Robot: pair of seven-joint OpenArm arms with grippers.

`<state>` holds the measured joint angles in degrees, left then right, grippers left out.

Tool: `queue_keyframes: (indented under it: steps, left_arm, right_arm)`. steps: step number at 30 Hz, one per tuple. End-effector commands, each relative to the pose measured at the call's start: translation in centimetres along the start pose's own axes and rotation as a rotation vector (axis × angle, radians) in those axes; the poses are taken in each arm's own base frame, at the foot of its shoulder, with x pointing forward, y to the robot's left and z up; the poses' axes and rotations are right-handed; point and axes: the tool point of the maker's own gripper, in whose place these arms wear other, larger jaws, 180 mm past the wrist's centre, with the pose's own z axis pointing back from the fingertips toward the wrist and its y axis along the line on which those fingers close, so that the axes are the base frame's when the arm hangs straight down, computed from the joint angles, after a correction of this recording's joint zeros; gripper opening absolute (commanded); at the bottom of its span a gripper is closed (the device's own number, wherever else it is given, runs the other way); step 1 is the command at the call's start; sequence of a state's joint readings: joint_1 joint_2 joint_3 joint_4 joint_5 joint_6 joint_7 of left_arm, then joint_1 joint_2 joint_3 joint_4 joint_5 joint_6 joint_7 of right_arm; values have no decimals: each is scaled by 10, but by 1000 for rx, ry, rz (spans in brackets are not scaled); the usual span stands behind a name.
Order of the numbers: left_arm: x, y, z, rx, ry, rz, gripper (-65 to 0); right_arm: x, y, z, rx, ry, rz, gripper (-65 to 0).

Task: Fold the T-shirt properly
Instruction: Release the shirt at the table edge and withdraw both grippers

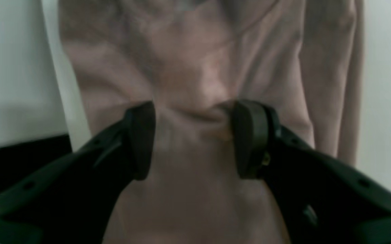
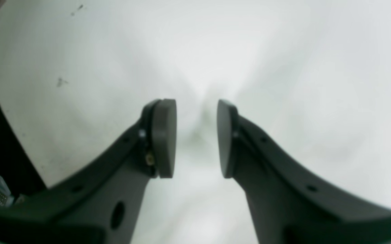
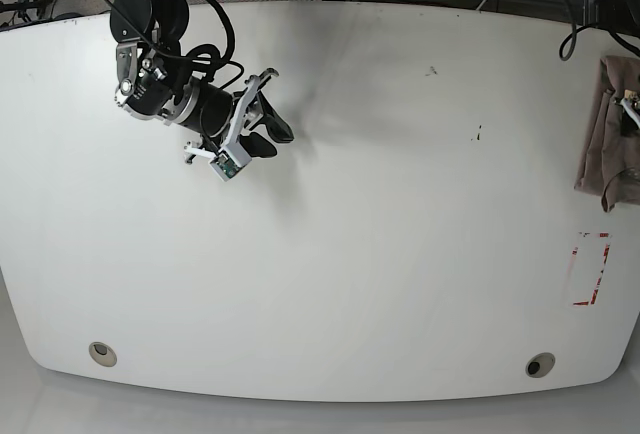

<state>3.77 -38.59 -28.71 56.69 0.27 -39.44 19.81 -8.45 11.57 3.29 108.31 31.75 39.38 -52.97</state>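
Left wrist view: the left fingers (image 1: pixel 195 139) are being held half open above the folded T-shirt, with nothing between the pads.

Right wrist view: the right fingers (image 2: pixel 197 139) are being held part open over bare worktop (image 2: pixel 300 84), holding nothing.

Base view: the shirt is lying folded on the table at the right edge of the frame.

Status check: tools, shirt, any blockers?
Left tool jaws apart, pads clear above folded T-shirt at table's edge. Right tool open, empty, above bare table. No blockers visible.
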Motion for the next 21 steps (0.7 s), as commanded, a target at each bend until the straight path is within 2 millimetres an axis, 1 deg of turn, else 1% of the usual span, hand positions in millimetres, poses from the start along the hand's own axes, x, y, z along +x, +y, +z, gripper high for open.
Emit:
queue_keyframes:
  steps: [1, 3, 4, 5, 6, 8, 12, 15, 17, 19, 20, 21]
  left_arm:
    - [16, 32, 16, 65, -59, 24, -311]
    - [28, 44, 25, 101, -99, 30, -311]
    - [33, 46, 28, 112, -114, 26, -311]
    - [43, 50, 34, 128, -140, 13, -311]
    - [53, 51, 39, 141, -156, -11, -312]
    - [67, 44, 44, 147, -173, -43, -312]
    - [99, 14, 49, 138, -263, -81, -312]
    - [118, -15, 50, 114, -345, -74, -312]
    - [138, -49, 49, 69, -458, -53, -312]
    - [156, -69, 51, 56, -549, -38, -312]
    - [165, -85, 53, 43, -610, -30, -312]
    - [166, -98, 54, 34, -643, -21, -312]
  right_arm:
    - [16, 1, 4, 4, -49, 29, -461]
    - [16, 1, 4, 1, -48, 27, -461]
    - [16, 1, 4, 1, -48, 27, -461]
    - [16, 0, 4, -1, -49, 28, -461]
    - [16, 0, 4, -3, -49, 28, -461]
    - [16, -2, 5, -9, -49, 27, -461]
    - [9, -27, 13, -106, -5, 70, -461]
    - [11, -44, 19, -187, -21, 113, -461]
    - [14, -55, 21, -232, -59, 134, -460]
    - [16, -62, 23, -258, -91, 147, -458]
    - [12, -66, 27, -278, -107, 146, -458]
    - [9, -70, 32, -300, -131, 142, -458]
